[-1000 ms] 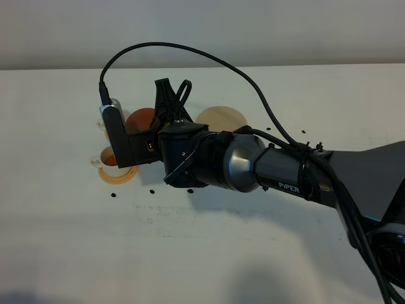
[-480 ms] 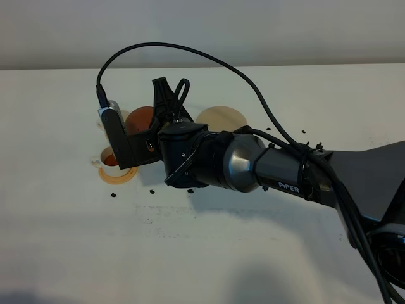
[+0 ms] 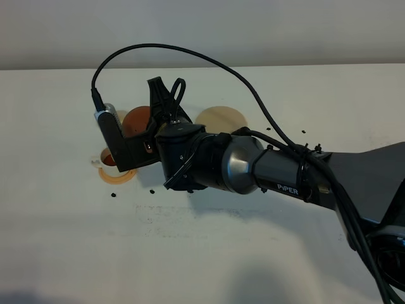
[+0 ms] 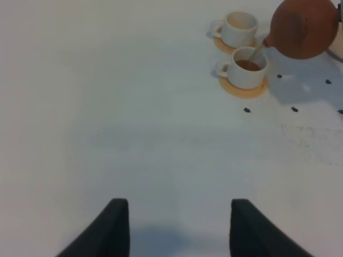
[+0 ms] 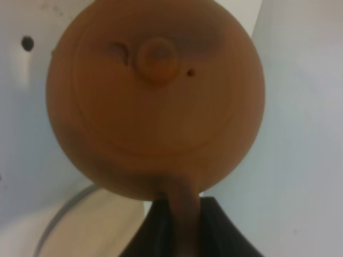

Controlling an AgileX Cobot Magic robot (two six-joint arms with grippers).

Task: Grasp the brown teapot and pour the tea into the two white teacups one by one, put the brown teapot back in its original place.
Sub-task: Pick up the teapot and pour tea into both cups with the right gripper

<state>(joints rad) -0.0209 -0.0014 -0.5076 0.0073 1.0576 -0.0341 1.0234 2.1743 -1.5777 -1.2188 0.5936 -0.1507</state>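
Note:
My right gripper (image 3: 159, 101) reaches across to the left of the table and is shut on the handle of the brown teapot (image 3: 136, 120). The right wrist view shows the teapot (image 5: 155, 96) from the lid side, with its handle pinched in my gripper (image 5: 179, 225). Seen from the left wrist, the teapot (image 4: 305, 27) is tilted, and a thin stream of tea (image 4: 257, 52) falls into the nearer white teacup (image 4: 247, 67). The other teacup (image 4: 241, 28) stands just behind it with a pale inside. The filled cup (image 3: 106, 158) sits on an orange-tan coaster (image 3: 118, 177). The left gripper (image 4: 179, 227) hangs open over bare table.
A round pale beige coaster (image 3: 221, 119) lies bare just right of the teapot. Small dark specks (image 4: 247, 110) dot the white table near the cups. My right arm (image 3: 278, 174) and its cable span the middle of the table.
The right gripper and teapot have shifted slightly left and tipped a little further toward the nearer cup. The left gripper has not moved.

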